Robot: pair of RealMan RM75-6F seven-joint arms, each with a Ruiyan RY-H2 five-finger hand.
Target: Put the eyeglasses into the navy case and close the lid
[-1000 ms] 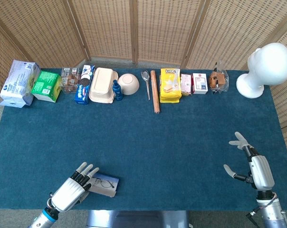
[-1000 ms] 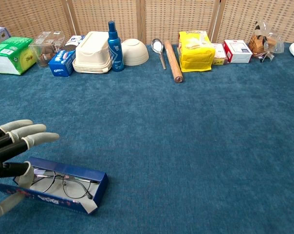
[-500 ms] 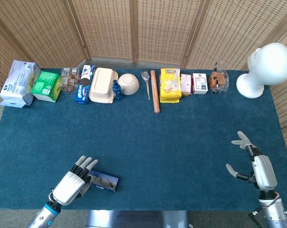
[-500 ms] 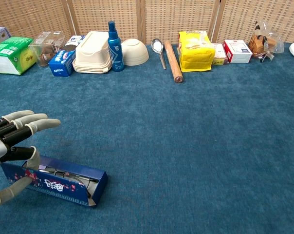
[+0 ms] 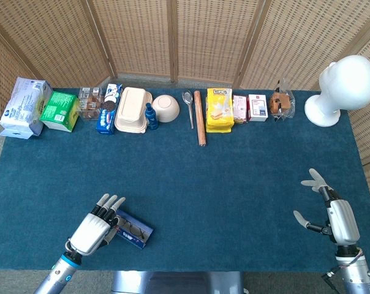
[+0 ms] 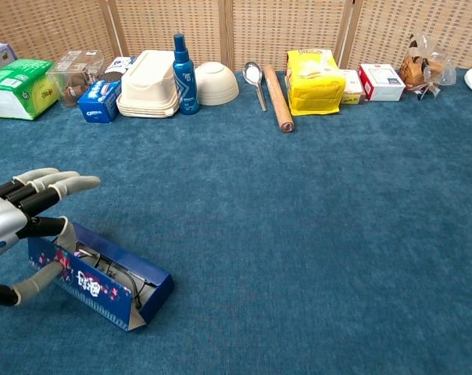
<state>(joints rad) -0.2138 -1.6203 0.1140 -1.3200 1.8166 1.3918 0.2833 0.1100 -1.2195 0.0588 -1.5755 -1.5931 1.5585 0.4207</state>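
The navy case (image 6: 111, 285) lies at the near left of the blue table, also seen as the case (image 5: 133, 229) in the head view. The eyeglasses (image 6: 103, 266) lie inside it, partly hidden by the patterned lid, which stands raised along the near side. My left hand (image 6: 21, 223) is at the case's left end, fingers stretched out over it and thumb pressing against the lid; the same left hand (image 5: 94, 228) shows in the head view. My right hand (image 5: 332, 215) hovers far off at the near right, fingers spread and holding nothing.
Along the far edge stand a green box (image 6: 16, 87), a blue bottle (image 6: 182, 66), a white bowl (image 6: 216, 82), a rolling pin (image 6: 278, 98), a yellow packet (image 6: 316, 80) and small boxes. A white mannequin head (image 5: 344, 86) is at the far right.
The lid has risen from lying flat to standing up along the case. The case's left end has swung away from me under the left hand. The right hand has drifted slightly to the right.
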